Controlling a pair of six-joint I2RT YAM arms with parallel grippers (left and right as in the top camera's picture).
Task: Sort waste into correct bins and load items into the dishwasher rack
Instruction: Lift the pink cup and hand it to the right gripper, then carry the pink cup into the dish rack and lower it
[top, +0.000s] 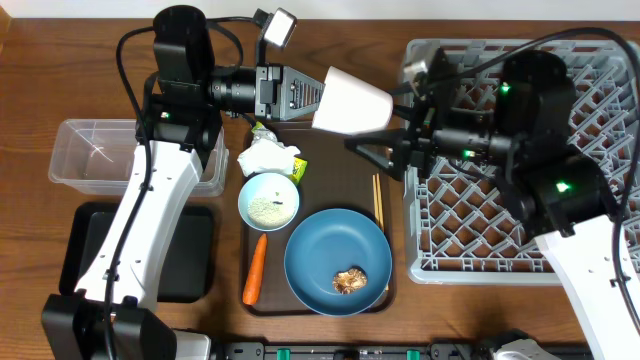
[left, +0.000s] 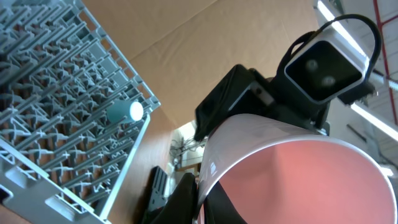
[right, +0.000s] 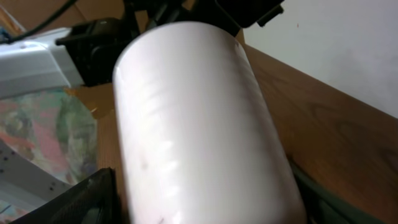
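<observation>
The pinkish-white cup (top: 350, 100) hangs on its side in the air between the arms. My left gripper (top: 316, 98) is shut on its rim, one finger inside and one outside (left: 202, 205). My right gripper (top: 385, 122) stands open around the cup's other end, with a dark finger (right: 87, 199) on each side of the cup (right: 199, 124); whether they touch it I cannot tell. The grey dishwasher rack (top: 470, 210) is to the right, and a light-blue cup (left: 126, 112) lies in it. On the brown tray sit a blue plate (top: 320, 250) with a brown scrap (top: 349, 282), a white bowl (top: 268, 200), a carrot (top: 255, 270), crumpled paper (top: 268, 155) and chopsticks (top: 378, 205).
A clear tub (top: 85, 155) and, in front of it, a shallow black tray (top: 195, 250) lie at the left, partly under my left arm. My right arm reaches over the rack's left half. The brown serving tray (top: 330, 175) lies between the bins and the rack.
</observation>
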